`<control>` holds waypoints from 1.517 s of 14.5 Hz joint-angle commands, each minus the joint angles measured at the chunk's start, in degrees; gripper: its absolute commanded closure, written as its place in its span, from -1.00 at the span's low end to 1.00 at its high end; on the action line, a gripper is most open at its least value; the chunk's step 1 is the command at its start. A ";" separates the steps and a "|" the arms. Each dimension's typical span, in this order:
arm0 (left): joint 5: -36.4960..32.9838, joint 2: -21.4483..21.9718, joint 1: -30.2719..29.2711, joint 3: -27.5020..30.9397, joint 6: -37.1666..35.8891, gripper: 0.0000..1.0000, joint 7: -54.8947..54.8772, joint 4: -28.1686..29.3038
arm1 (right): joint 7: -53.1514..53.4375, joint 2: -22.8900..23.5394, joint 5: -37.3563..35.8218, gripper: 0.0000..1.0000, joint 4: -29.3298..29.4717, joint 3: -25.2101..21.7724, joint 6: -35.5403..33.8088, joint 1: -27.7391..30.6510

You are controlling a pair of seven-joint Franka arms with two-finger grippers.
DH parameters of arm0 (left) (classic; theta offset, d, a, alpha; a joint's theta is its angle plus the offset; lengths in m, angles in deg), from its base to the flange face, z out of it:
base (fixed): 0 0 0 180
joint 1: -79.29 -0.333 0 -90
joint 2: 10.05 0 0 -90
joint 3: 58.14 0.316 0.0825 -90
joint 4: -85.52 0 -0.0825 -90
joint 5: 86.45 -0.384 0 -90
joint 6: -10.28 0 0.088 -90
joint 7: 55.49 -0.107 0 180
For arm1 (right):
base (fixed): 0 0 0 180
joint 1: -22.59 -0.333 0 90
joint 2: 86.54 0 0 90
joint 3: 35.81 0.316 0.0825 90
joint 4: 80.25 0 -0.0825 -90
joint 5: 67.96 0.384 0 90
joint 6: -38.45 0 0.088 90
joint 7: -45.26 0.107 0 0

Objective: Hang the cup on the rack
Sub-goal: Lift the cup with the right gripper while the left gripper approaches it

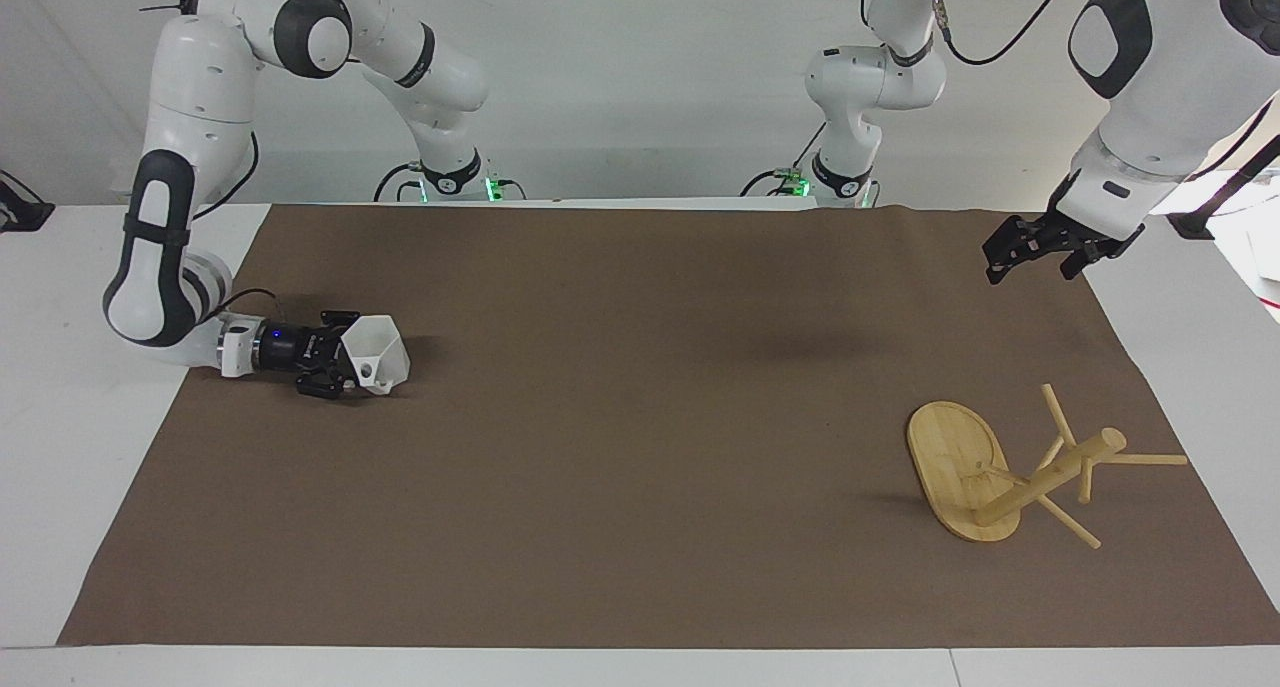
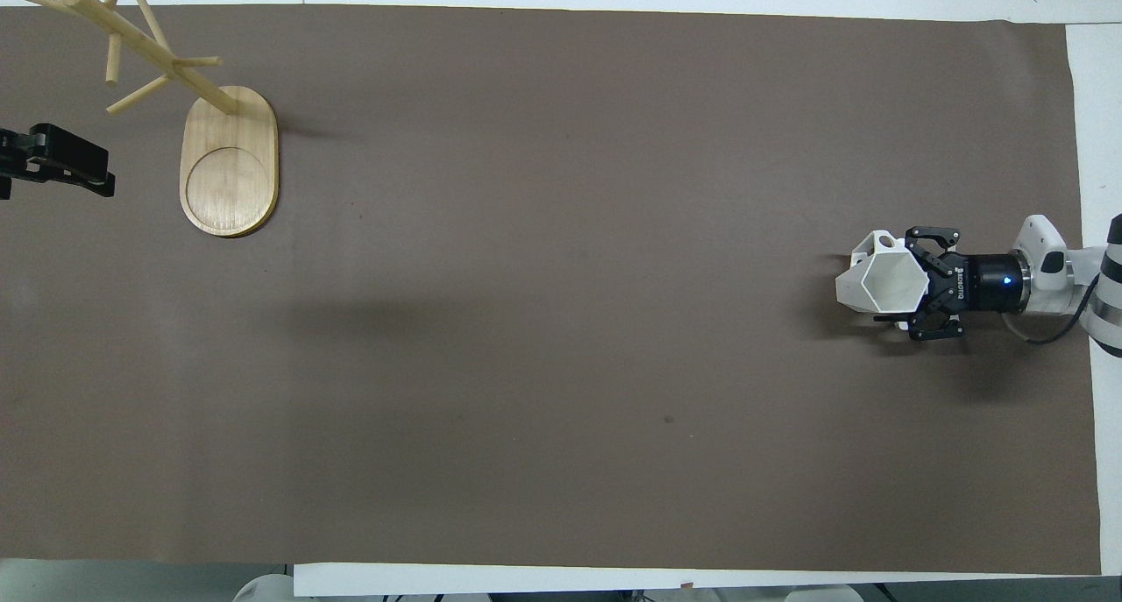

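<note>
The white faceted cup (image 1: 385,352) stands on the brown mat at the right arm's end of the table, its handle hole facing away from the robots; it also shows in the overhead view (image 2: 855,288). My right gripper (image 1: 355,359) lies low and level against it, open, one finger on each side of the cup's body (image 2: 894,279). The bamboo rack (image 1: 955,457) stands at the left arm's end, farther from the robots (image 2: 228,168). My left gripper (image 1: 1035,257) hangs open in the air over the mat's edge at that end (image 2: 66,162).
The brown mat (image 1: 640,447) covers most of the white table. The rack's thin pegs (image 1: 1150,459) stick out toward the mat's edge at the left arm's end.
</note>
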 commanded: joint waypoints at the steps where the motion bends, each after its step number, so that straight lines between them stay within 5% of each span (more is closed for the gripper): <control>1: -1.02 2.38 0.44 0.19 0.29 -1.00 0.16 2.69 | -1.61 -0.03 1.42 -0.99 -0.81 -0.17 0.79 -1.35; 7: -1.02 2.56 0.44 0.19 0.21 -1.00 -0.02 3.30 | -1.35 -0.12 1.33 -0.95 -2.04 -0.09 1.84 -3.46; 11: -1.02 3.00 0.44 0.19 0.29 -1.00 0.07 4.09 | -0.30 -1.78 1.33 0.04 -1.69 -0.09 2.37 -6.71; 12: -1.02 3.09 0.44 0.10 0.21 -1.00 0.07 4.09 | 0.83 -2.92 1.33 0.10 -1.69 -0.17 2.54 -7.85; 17: -0.67 3.78 0.61 0.02 3.52 -1.00 -0.02 6.27 | 11.90 -8.47 10.36 0.10 -1.69 -0.09 8.24 -21.02; 22: -0.58 6.43 9.91 0.02 13.04 -0.99 15.25 12.62 | 20.60 -10.58 24.25 0.10 -1.61 -0.09 20.36 -35.00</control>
